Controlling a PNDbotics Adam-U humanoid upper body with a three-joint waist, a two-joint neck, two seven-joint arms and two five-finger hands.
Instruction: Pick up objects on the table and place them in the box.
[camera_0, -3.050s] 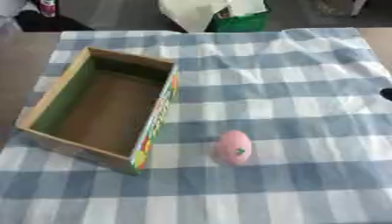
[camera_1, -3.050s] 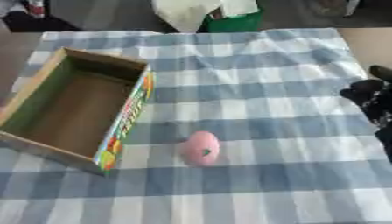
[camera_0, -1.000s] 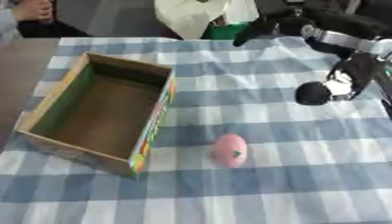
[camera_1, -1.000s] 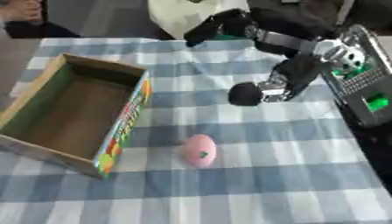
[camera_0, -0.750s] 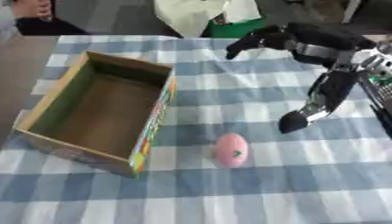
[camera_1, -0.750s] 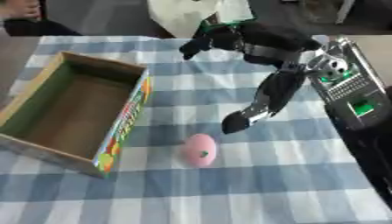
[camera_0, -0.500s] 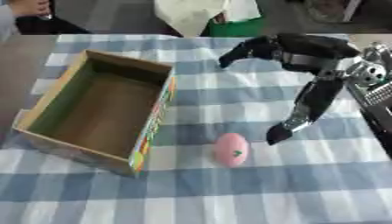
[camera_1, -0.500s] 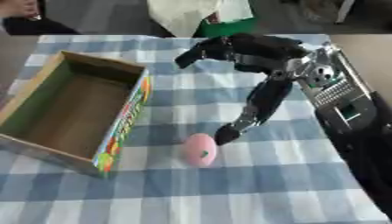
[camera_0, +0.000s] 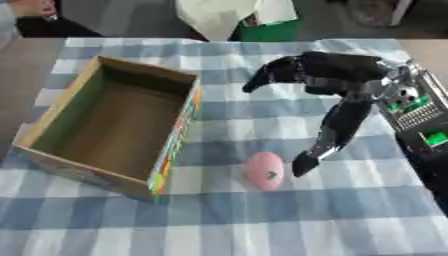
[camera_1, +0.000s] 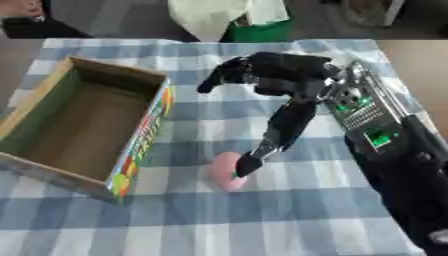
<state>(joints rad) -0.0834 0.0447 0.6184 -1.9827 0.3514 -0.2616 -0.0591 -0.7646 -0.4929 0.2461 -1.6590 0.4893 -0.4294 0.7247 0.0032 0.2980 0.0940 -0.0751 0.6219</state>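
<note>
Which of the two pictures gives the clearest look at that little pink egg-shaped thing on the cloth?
The left eye view: the pink egg-shaped thing lies whole and uncovered there, just left of the right hand's long fingertip. In the right eye view that fingertip crosses in front of it and hides part of its right side.

Matt cardboard box (camera_0: 105, 125), checked cloth tablecloth (camera_0: 262, 220), smooth pink object (camera_0: 263, 171)

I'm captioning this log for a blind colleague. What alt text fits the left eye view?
The robot's right hand reaches from the right, one straight finger beside a pink egg-shaped object on a blue-and-white checked tablecloth. An open, empty cardboard box sits to the left.
</note>
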